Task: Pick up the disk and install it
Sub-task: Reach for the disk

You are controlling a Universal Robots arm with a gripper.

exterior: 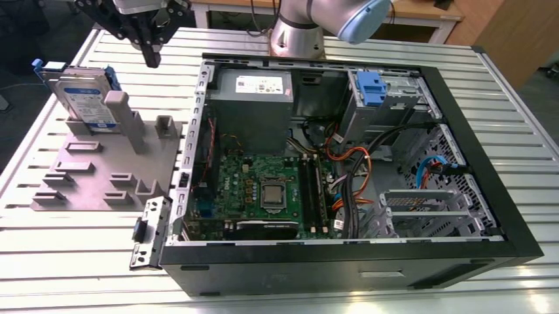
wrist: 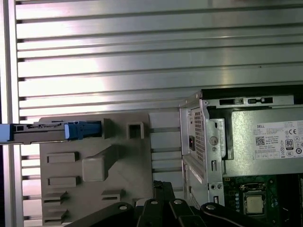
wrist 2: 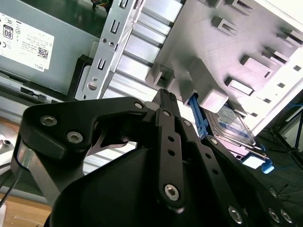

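The disk (exterior: 84, 97), a silver drive with a white-and-blue label in a blue frame, stands on edge in a slot of the grey holder plate (exterior: 83, 180) at the exterior view's left. In the first wrist view the disk (wrist: 47, 132) is seen edge-on; in the second wrist view the disk (wrist 2: 233, 124) lies beyond the fingertips. My gripper (exterior: 153, 60) hangs above the table between the disk and the open computer case (exterior: 349, 150), nearer the disk, touching nothing. Its black fingers (wrist 2: 163, 101) are shut together with nothing between them.
Inside the case are a grey power supply (exterior: 251, 98), the motherboard (exterior: 262, 190), cables and a blue-latched drive bay (exterior: 371, 88). A loose metal bracket (exterior: 148, 232) lies by the case's near corner. The arm's base (exterior: 297, 36) stands behind the case on the slatted table (exterior: 70, 261).
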